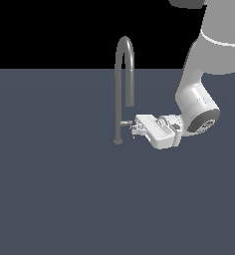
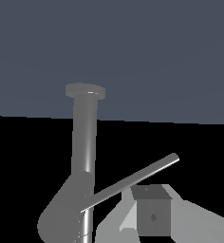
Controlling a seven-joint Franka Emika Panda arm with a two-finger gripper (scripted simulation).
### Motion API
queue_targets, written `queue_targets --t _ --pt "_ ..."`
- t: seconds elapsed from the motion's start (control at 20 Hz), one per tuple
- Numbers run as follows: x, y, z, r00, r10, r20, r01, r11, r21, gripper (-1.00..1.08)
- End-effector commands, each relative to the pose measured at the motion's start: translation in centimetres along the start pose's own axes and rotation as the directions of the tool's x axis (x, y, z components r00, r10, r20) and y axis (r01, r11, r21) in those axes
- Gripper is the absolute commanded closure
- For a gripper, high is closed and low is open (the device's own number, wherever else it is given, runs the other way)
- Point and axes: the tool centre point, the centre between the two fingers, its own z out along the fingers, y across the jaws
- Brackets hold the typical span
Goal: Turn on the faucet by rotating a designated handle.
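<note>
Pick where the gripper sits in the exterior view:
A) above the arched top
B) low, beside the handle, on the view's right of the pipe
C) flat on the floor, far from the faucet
B: the gripper is level with the handle, low on the faucet, on the view's right.

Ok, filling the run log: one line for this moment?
phase: at handle | gripper beside handle, contact unclear | faucet upright | jaws: cannot tell

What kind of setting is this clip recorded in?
A bare simulated test scene, not a real kitchen: a lone gooseneck faucet with its handle stands on a flat, featureless grey floor against a black backdrop, with the Panda arm's tool beside the handle.
</note>
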Motion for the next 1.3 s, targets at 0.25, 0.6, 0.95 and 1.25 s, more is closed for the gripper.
queue_targets --t 0.25,0.6,0.95,1.25 --pt "3.9 0.1 0.0 0.999 0.038 -0.004 -0.038 0.999 0.015 1.08" --pt "2.6 -1.6 0.0 1.0 0.008 -0.002 -0.008 1.0 0.005 1.08" --pt "4.4 -2.3 0.0 1.0 0.025 -0.003 -0.025 1.0 0.011 1.08" --pt "5.6 -2.7 -0.1 0.999 0.037 -0.004 -0.036 0.999 0.014 1.08"
